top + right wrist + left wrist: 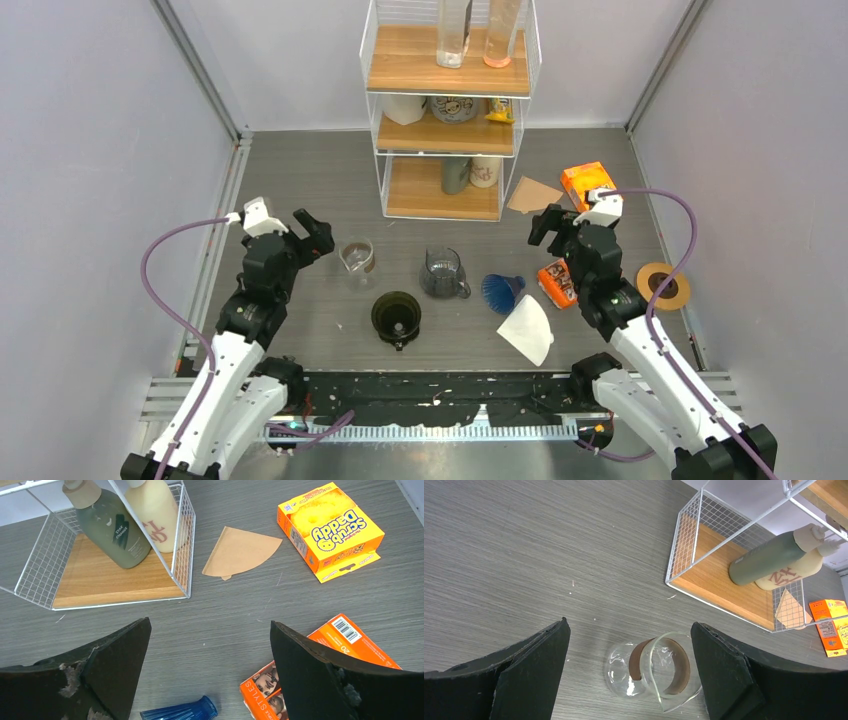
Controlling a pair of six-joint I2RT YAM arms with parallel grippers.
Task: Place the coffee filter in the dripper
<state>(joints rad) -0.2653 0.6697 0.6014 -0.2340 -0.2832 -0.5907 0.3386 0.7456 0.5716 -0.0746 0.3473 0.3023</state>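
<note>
A white paper coffee filter (528,328) lies flat on the table at the near right. A brown paper filter (533,195) lies by the wire rack and also shows in the right wrist view (240,552). A dark green dripper (397,317) stands upright near the table's front middle. A smoky dripper with a handle (444,273) stands behind it. A blue dripper (502,292) lies on its side; its neck shows in the right wrist view (180,711). My left gripper (318,232) is open and empty (630,625) above a glass carafe (659,667). My right gripper (548,228) is open and empty (210,624), behind the blue dripper.
A wire rack with wooden shelves (450,110) stands at the back middle, with two bottles (117,525) on its lowest shelf. An orange Scrub Daddy box (330,527), an orange hair-styles box (340,665) and a tape roll (662,285) lie on the right.
</note>
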